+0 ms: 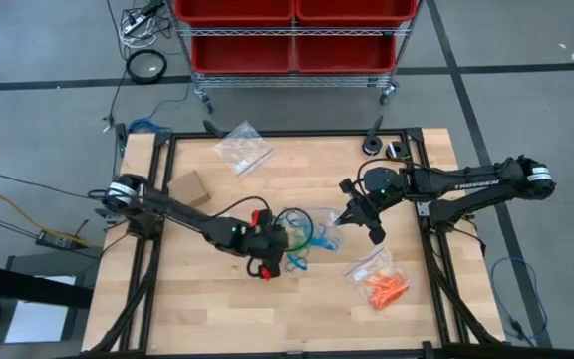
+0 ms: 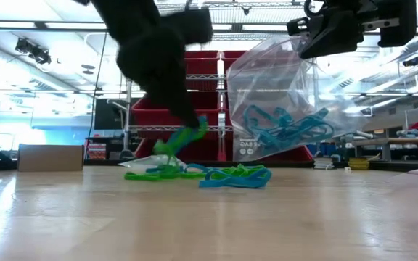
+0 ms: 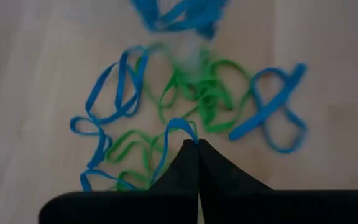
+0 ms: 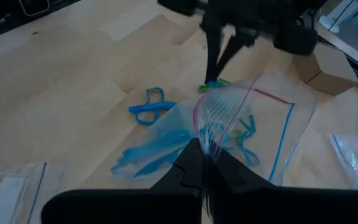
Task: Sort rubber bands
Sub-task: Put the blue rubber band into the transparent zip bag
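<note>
Wooden table [image 1: 207,309], rubber bands [image 3: 191,99] at fingers [image 3: 185,165]

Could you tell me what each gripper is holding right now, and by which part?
The right gripper pinches the clear bag of blue bands by its bunched top edge. The left gripper is shut on a blue rubber band, at the loop's end.

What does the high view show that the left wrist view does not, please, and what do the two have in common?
Only the high view shows both arms: the right tool shut on a clear bag holding blue bands, a bag of orange bands, an empty-looking bag, a cardboard box and the red bins beyond the table.

Only the left wrist view shows the left tool shut, its tips at a blue band, and single loops clearly.

Both show the loose pile of blue and green bands on the wooden table.
</note>
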